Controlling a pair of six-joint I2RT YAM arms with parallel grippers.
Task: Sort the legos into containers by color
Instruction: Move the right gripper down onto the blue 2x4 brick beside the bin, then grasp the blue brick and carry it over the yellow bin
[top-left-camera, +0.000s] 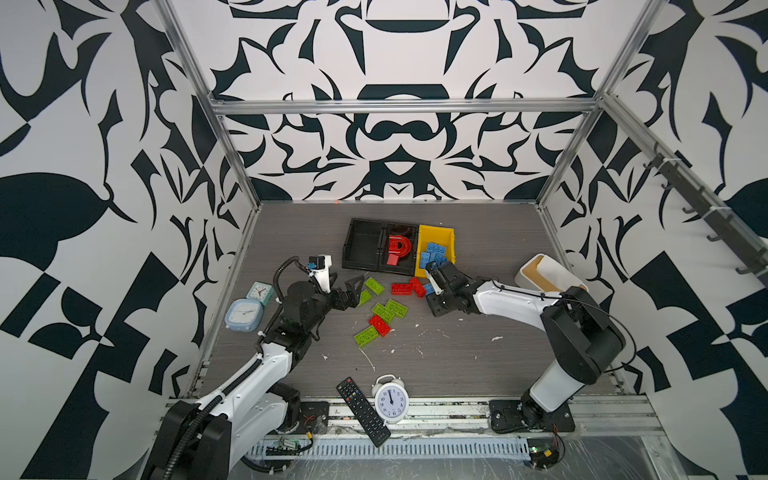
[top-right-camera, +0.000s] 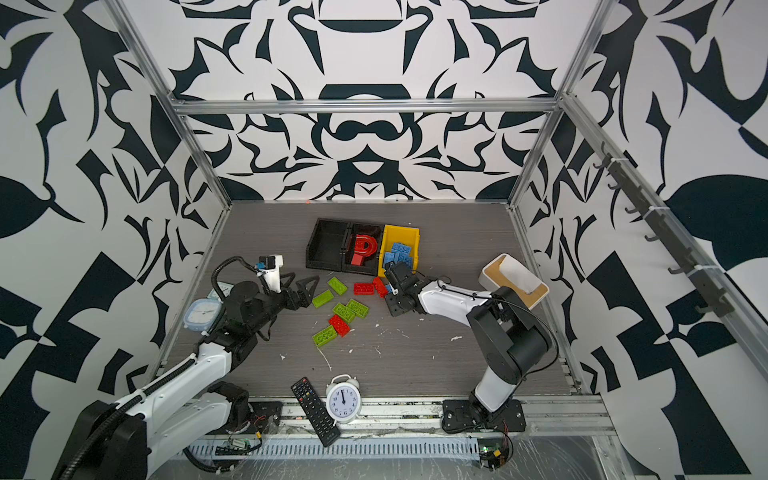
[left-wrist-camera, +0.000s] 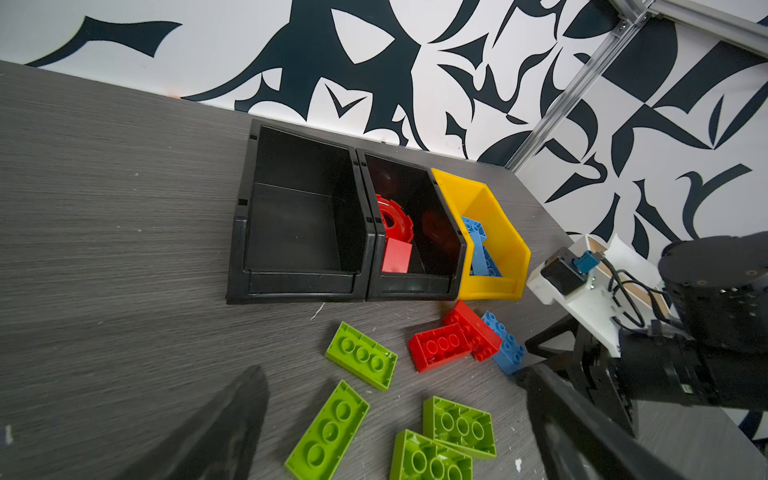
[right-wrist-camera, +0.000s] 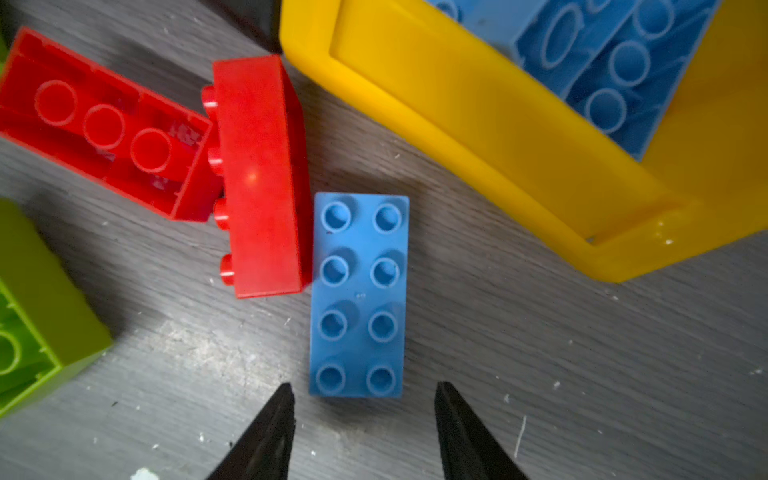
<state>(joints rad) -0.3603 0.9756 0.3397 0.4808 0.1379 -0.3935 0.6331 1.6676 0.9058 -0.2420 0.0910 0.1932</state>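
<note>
The right pincer (right-wrist-camera: 365, 415) hung spread and empty, short of a blue brick (right-wrist-camera: 359, 295), studs-up on the tabletop (right-wrist-camera: 540, 353) near the yellow bin (right-wrist-camera: 478, 137) (a red brick (right-wrist-camera: 262, 178) touched its side). The left pincer (left-wrist-camera: 392, 374) gaped above green bricks (left-wrist-camera: 360, 356).

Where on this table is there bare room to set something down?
Bare: the far-left stretch of table beside the empty black bin, and the wide strip between the green bricks and the white alarm clock, scraps aside. Crowded: just in front of the bins, where loose red bricks and green ones cluster.
</note>
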